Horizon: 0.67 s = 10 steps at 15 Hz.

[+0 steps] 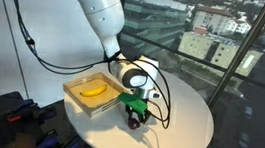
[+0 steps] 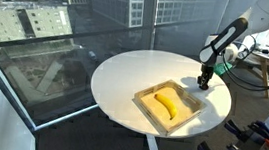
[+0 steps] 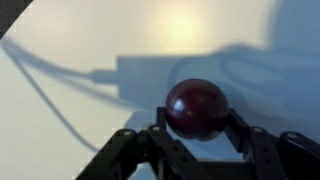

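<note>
In the wrist view a dark red, glossy round fruit [image 3: 196,107], plum-like, sits between the two black fingers of my gripper [image 3: 197,118], which is shut on it from both sides. In both exterior views the gripper [image 1: 137,112] [image 2: 204,82] reaches down to the round white table [image 1: 183,115] [image 2: 135,70], close beside the wooden tray [image 1: 76,95] [image 2: 192,116]. A yellow banana [image 1: 92,91] [image 2: 167,106] lies inside that tray. The fruit is visible in the first exterior view but hard to make out in the second.
The table stands against large windows overlooking city buildings. Black cables [image 1: 22,31] hang from the arm. The table edge [image 1: 206,133] lies not far beyond the gripper. Dark equipment [image 2: 253,143] sits on the floor near the table.
</note>
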Available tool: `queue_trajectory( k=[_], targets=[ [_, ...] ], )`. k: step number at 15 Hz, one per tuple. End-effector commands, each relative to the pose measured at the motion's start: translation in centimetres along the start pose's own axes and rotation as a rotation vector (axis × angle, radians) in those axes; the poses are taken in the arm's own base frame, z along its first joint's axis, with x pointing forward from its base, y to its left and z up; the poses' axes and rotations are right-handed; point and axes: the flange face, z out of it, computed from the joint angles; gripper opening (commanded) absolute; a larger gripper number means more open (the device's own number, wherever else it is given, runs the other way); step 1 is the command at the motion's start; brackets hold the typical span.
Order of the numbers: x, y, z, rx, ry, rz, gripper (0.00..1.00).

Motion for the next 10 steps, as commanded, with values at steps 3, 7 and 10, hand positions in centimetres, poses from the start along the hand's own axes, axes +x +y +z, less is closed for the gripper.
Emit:
queue_trajectory(
  k=[3, 7, 10],
  targets=[
    [0.1, 0.8, -2.3, -0.017, -0.014, 0.035, 0.35],
    [0.3, 1.1, -3.9, -0.02, 0.002, 0.05, 0.35],
    [0.2, 1.3, -5.0, -0.021, 0.003, 0.058, 0.35]
  ],
)
